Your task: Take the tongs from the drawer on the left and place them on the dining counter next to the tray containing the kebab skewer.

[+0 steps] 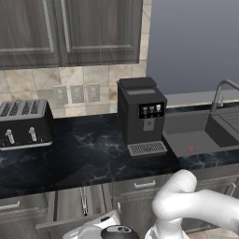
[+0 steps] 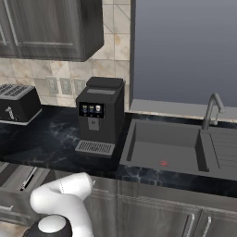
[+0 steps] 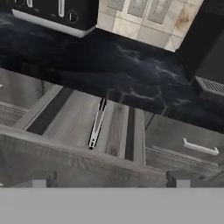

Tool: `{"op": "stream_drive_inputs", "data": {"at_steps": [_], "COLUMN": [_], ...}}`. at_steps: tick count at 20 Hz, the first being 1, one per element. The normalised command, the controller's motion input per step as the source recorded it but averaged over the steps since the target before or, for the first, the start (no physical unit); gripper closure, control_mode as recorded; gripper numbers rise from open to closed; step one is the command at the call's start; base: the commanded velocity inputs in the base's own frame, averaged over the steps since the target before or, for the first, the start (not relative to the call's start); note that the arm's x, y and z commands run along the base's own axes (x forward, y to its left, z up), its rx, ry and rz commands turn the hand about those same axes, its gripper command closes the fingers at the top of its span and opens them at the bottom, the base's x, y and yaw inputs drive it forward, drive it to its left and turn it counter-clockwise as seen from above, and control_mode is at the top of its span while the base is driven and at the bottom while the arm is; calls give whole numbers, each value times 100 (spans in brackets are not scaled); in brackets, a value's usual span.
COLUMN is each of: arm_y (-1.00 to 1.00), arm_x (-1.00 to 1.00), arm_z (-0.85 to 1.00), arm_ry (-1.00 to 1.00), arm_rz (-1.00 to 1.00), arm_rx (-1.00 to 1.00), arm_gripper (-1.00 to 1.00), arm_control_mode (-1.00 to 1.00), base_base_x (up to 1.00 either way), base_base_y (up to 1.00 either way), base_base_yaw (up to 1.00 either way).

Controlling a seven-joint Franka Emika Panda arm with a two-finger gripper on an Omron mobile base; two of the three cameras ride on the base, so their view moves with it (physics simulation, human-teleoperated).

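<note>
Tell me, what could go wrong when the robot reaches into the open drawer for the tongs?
The tongs are thin and lie flat in the drawer, so the open hand might slide off them. They also lie partly under the counter edge, so the hand might bump it.

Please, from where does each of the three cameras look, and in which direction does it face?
Left base view: behind-left of the arm, facing the toaster and coffee machine; white arm lower right.
Right base view: behind-right, facing the same machine and the sink; arm lower left.
Hand view: looks down into the open drawer at the tongs; open gripper.
</note>
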Motion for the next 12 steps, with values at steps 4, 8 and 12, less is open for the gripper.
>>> {"op": "stream_drive_inputs", "data": {"at_steps": [4, 8, 12], "arm_y": [-12, -4, 0], "arm_x": [24, 32, 33], "arm_z": [11, 2, 0], "arm_ry": [31, 29, 17], "arm_rz": [0, 0, 0], "arm_rx": [17, 15, 15], "arm_gripper": [-100, -100, -100], "arm_control_mode": [-100, -100, -100], "base_base_x": [0, 0, 0], "base_base_y": [0, 0, 0], "base_base_yaw": [0, 0, 0]}}
